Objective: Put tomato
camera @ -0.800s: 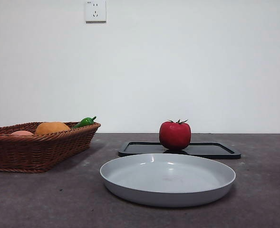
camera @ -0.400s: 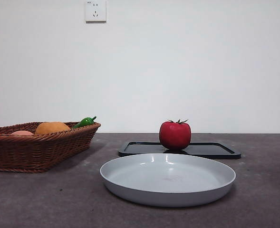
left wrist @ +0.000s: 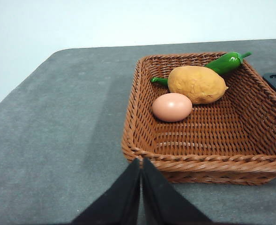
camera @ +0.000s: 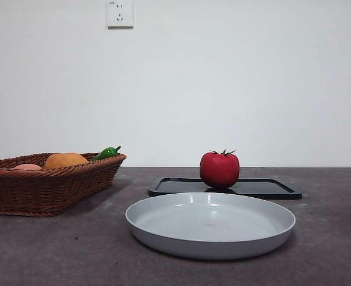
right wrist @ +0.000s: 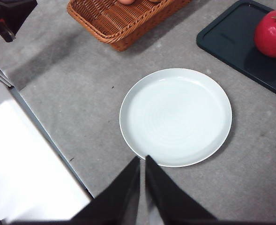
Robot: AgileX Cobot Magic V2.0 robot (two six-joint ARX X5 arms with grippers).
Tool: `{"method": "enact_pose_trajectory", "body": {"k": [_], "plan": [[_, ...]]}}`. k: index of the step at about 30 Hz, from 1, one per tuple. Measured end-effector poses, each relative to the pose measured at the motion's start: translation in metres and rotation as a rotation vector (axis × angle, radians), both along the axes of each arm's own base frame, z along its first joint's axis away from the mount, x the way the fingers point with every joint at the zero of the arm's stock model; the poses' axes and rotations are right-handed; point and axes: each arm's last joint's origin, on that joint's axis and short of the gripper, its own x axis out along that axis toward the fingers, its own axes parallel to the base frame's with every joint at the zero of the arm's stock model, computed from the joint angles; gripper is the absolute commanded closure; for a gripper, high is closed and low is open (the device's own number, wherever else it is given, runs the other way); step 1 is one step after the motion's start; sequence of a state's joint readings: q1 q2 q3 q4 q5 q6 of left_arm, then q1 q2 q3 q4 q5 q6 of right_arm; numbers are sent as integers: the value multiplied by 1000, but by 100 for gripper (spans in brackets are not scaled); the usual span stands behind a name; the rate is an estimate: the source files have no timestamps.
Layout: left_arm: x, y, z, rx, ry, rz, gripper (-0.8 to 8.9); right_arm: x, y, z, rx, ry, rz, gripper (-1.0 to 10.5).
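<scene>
The glossy red tomato with a green stem star stands on a flat black tray behind the plate; the right wrist view catches it at the frame's edge. My left gripper is shut, hovering just before the rim of the wicker basket. My right gripper is shut too, high above the near rim of the light grey plate. Neither gripper holds anything, and neither shows in the front view.
The wicker basket at the left holds an orange fruit, a pale egg and a green pepper. The plate lies in front of the tray. A white box edge sits beside the table.
</scene>
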State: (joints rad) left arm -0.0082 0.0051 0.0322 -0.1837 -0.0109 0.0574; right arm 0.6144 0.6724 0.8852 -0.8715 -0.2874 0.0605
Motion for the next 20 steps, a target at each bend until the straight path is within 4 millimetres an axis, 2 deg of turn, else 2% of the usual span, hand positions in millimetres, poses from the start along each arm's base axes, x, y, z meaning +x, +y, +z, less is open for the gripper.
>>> {"method": "enact_pose_trajectory", "body": {"k": [7,10,15,20], "plan": [[0,0,0,0,0,0,805,0,-1,0,-1,-7,-4,940],[0,0,0,0,0,0,806,0,-7,3,6,-51,-43,940],[0,0,0,0,0,0,806,2,-29,7,88,-227,-229,940],[0,0,0,0,0,0,806,-1,-50,-11,123,-387,-421,940]]}}
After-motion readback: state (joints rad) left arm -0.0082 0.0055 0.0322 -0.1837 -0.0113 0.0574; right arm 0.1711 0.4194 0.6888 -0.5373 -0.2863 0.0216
